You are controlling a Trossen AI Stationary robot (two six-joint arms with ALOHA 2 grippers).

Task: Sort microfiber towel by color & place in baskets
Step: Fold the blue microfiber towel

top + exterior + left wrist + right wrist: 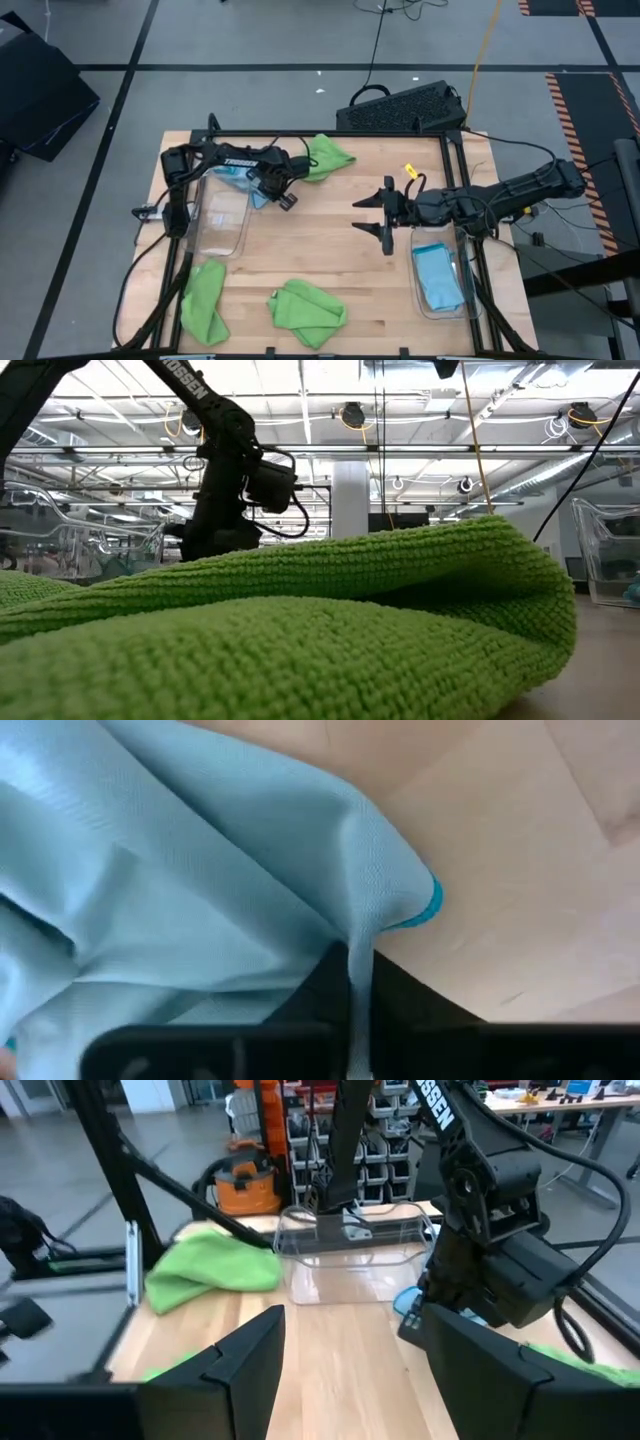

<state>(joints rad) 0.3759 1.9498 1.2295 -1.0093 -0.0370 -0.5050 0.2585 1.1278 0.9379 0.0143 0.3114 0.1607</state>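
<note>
My left gripper (pixel 281 192) is pinched on a fold of a blue towel (pixel 200 890); the left wrist view is about half cloth, with a brighter blue hem at the fold and bare table (pixel 310 250) beyond. From above, that towel (pixel 238 180) lies at the far end of the left basket (pixel 222 222), beside the far green towel (pixel 327 156). I judge this to be the carrying step: blue picked up, not yet delivered. My right gripper (pixel 385 216) waits with fingers spread mid-table, just beside the right basket (pixel 440 275), which already holds a blue towel (pixel 438 278). So the next move probably calls for lifting clear and crossing to that basket. Two green towels (pixel 203 298) (pixel 306 310) lie at the near edge. The low view is mostly blocked by one green towel (pixel 300 630), so I cannot tell how much blue cloth lies inside the left basket.
</note>
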